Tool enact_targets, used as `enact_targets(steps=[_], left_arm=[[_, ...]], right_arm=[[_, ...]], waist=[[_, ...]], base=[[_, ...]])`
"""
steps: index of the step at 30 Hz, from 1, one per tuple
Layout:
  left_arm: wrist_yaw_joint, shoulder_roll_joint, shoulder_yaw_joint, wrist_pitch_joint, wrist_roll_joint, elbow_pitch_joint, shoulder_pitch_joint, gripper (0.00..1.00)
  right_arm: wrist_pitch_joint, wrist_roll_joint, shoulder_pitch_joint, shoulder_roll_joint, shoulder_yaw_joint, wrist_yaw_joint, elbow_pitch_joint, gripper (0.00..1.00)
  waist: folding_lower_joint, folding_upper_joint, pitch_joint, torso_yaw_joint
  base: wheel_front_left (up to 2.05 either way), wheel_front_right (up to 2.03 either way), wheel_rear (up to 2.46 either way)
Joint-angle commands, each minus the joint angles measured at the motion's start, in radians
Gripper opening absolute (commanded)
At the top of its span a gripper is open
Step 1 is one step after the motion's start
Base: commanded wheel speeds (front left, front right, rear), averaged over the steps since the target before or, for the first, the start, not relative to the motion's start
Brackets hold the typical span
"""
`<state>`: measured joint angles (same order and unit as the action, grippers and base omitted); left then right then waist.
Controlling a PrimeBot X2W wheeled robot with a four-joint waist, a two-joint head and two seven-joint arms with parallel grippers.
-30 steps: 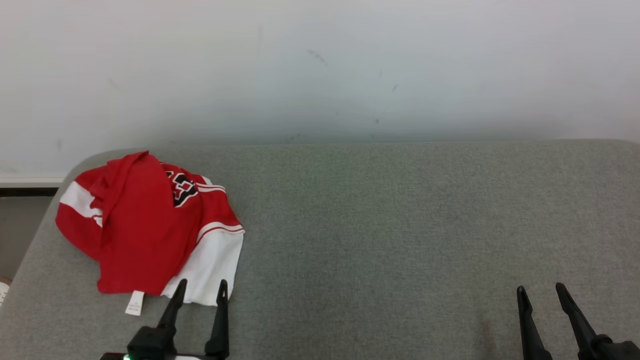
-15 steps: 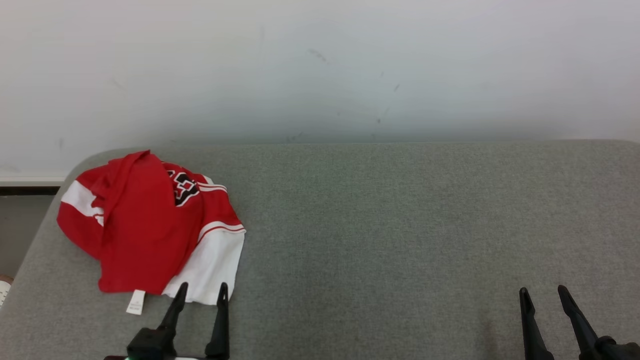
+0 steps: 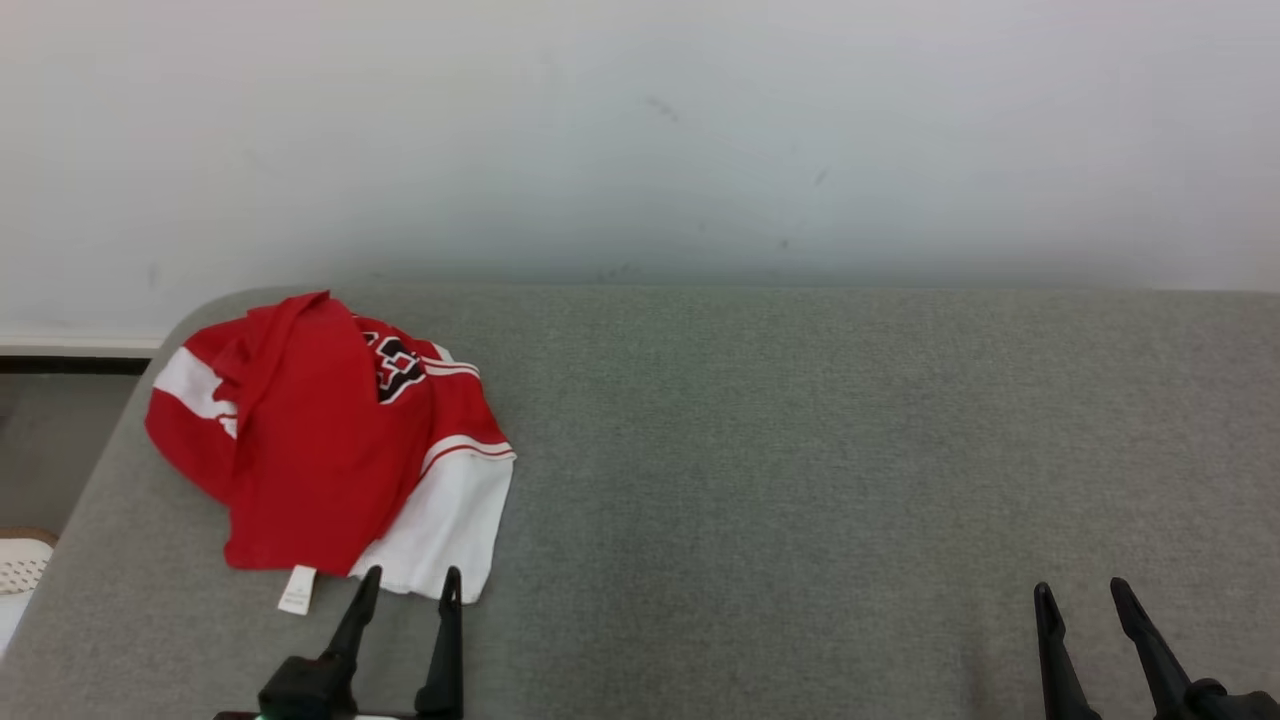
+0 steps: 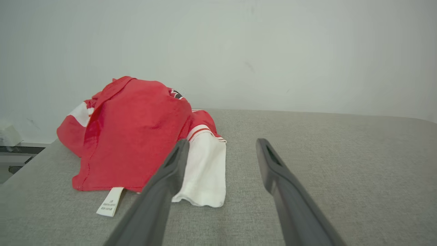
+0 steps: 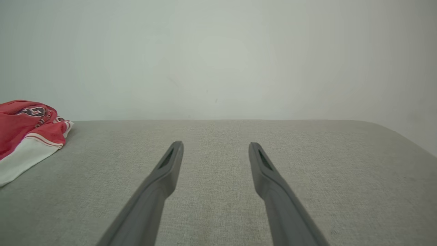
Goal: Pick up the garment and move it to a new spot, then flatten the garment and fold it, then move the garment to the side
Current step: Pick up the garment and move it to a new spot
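Left gripper [image 3: 412, 575]: fingers spread wide, nothing between them, grasping nothing. Its tips point at the near hem of the garment [image 3: 320, 440], which lies crumpled in a heap just ahead of it and to its left, on the grey fabric surface [image 3: 800, 450]. In the left wrist view the left-hand finger [image 4: 160, 191] crosses in front of the white sleeve end [image 4: 205, 174]; whether the tip rests on the cloth or hangs just clear of it I cannot tell. The other finger stands over bare grey fabric. Small white tag [image 3: 297, 590] sticks out from the red hem, flat on the surface, just left of this gripper's tips; its print is too small to read. Right gripper [image 3: 1080, 588]: also released, fingers well apart, empty, over bare surface, with the garment far off to its left. Black-and-white graphic [image 3: 398, 365] is mostly buried under a red fold on the heap's far side, so the design cannot be made out. Both grippers are cut off by the bottom edge of the head view, the right one showing little beyond its two fingers. A pale object [image 3: 20, 575] at that view's left edge, below the level of the surface, is cropped and I cannot identify it. Plain white wall [image 3: 640, 130] beyond, faintly scuffed.
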<state>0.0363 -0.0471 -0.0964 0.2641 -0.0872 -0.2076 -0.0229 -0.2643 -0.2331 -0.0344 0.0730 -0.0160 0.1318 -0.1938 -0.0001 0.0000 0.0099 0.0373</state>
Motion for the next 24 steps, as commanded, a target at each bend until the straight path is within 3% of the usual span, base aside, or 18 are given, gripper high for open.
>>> enact_targets(steps=[1,15,24], left_arm=[[0.003,-0.006,0.004,0.001,-0.006,-0.002,0.001,1.00],[0.003,-0.006,0.019,0.001,-0.011,-0.006,0.029,1.00],[0.007,-0.006,0.022,0.001,-0.025,0.000,0.035,1.00]], right_arm=[[0.000,-0.001,-0.012,0.004,-0.001,-0.002,-0.002,1.00],[0.000,-0.002,-0.001,-0.006,-0.039,-0.002,-0.011,1.00],[0.000,-0.004,0.013,-0.006,-0.054,-0.002,-0.018,1.00]], waist=[[0.0001,0.0000,0.000,0.022],[0.0001,0.0000,-0.007,0.218],[0.0001,0.0000,-0.007,0.256]], base=[[0.00,0.00,0.00],[0.00,0.00,0.00],[0.00,0.00,0.00]])
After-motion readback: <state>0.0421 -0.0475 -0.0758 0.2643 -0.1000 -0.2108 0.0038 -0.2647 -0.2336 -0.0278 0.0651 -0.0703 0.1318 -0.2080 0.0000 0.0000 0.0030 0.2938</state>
